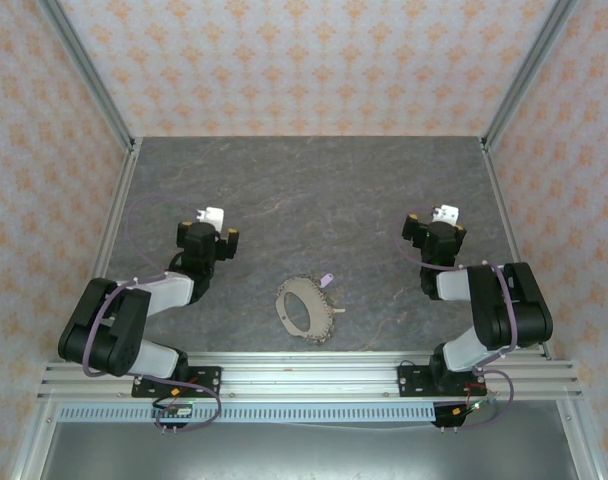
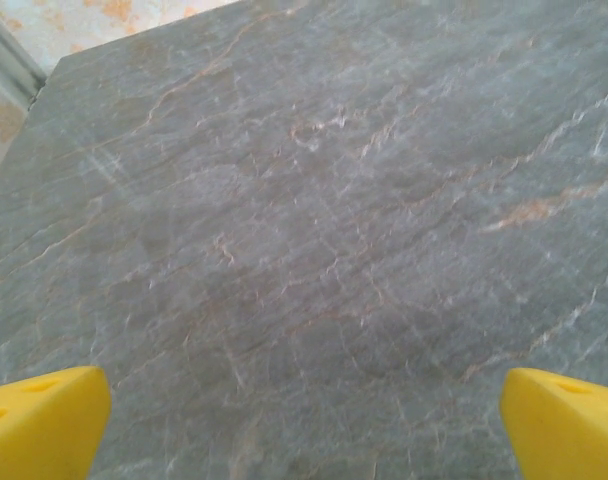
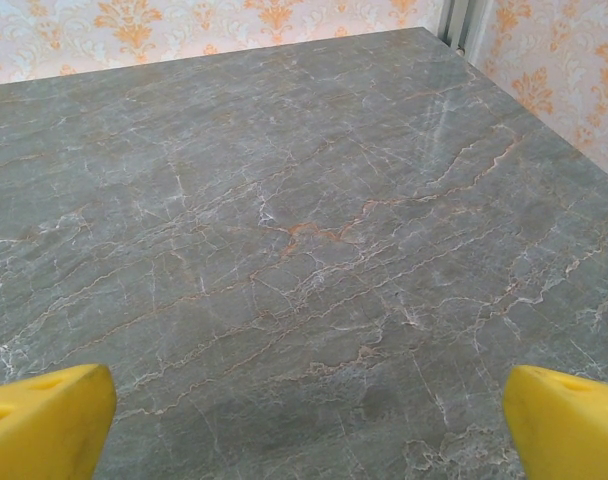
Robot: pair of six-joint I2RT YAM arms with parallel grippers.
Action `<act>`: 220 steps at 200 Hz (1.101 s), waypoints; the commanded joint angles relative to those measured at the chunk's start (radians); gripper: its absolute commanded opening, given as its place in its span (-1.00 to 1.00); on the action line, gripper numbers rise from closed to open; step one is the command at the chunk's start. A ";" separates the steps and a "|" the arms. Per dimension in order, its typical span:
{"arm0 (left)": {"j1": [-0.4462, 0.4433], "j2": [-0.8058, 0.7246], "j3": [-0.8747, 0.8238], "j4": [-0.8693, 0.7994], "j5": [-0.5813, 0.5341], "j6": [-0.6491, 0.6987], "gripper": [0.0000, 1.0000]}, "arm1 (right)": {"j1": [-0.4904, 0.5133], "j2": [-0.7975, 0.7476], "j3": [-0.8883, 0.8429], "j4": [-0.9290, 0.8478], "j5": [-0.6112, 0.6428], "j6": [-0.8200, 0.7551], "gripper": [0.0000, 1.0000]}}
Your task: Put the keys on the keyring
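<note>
My yellow plastic fingertips (image 2: 44,425) sit in the bottom corners of each wrist view, far apart. My left hand (image 2: 304,430) is spread wide with nothing between its fingers, and my right hand (image 3: 304,430) is spread just the same. Under both lies the bare grey, marble-veined worktop (image 2: 314,230).

From above, the large thin keyring fringed with tan-brown pieces (image 1: 306,310) lies flat close to the worktop's near edge. It is between my two arms and well apart from both hands, which are farther out, one to each side. A small pale tag (image 1: 327,280) juts from the ring's far right side, and it is too small for me to tell whether it is a key.

A silver aluminium rail (image 1: 304,368) bounds the near edge, close to the ring. The left, right and far edges meet slanted metal posts (image 1: 89,75) and cream walls with orange motifs (image 1: 304,60). The far half of the worktop is open stone, and there is open stone between each hand and the ring.
</note>
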 commanded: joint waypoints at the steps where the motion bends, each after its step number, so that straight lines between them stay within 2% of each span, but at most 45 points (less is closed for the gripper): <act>1: 0.051 -0.030 -0.015 0.094 0.154 0.001 1.00 | -0.002 -0.009 -0.004 0.004 -0.011 -0.005 0.98; 45: 0.107 -0.040 -0.100 0.233 0.250 -0.029 1.00 | -0.002 -0.010 -0.003 0.004 -0.010 -0.005 0.98; 68: 0.145 0.087 -0.143 0.461 0.287 -0.061 1.00 | -0.002 -0.011 -0.004 0.004 -0.011 -0.005 0.98; 72: 0.158 0.087 -0.127 0.423 0.299 -0.072 1.00 | -0.002 -0.009 -0.004 0.005 -0.010 -0.005 0.98; 80: 0.162 0.055 -0.056 0.214 0.278 -0.081 1.00 | -0.002 -0.011 -0.004 0.004 -0.011 -0.005 0.99; 89: 0.172 0.092 -0.024 0.233 0.194 -0.139 1.00 | -0.001 -0.010 -0.004 0.006 -0.012 -0.005 0.98; 96: 0.177 0.078 -0.002 0.157 0.135 -0.167 1.00 | -0.002 -0.011 -0.004 0.006 -0.013 -0.005 0.98; 104: 0.162 0.093 -0.009 0.204 0.112 -0.153 1.00 | -0.002 -0.010 -0.004 0.005 -0.013 -0.007 0.98; 112: 0.158 0.081 0.002 0.157 0.102 -0.153 1.00 | -0.002 -0.009 -0.004 0.005 -0.013 -0.006 0.98; 119: 0.158 0.091 -0.007 0.194 0.102 -0.152 1.00 | -0.002 -0.010 -0.005 0.006 -0.015 -0.006 0.98; 220: 0.152 0.085 -0.002 0.177 0.093 -0.150 1.00 | -0.001 -0.010 -0.005 0.007 -0.015 -0.006 0.98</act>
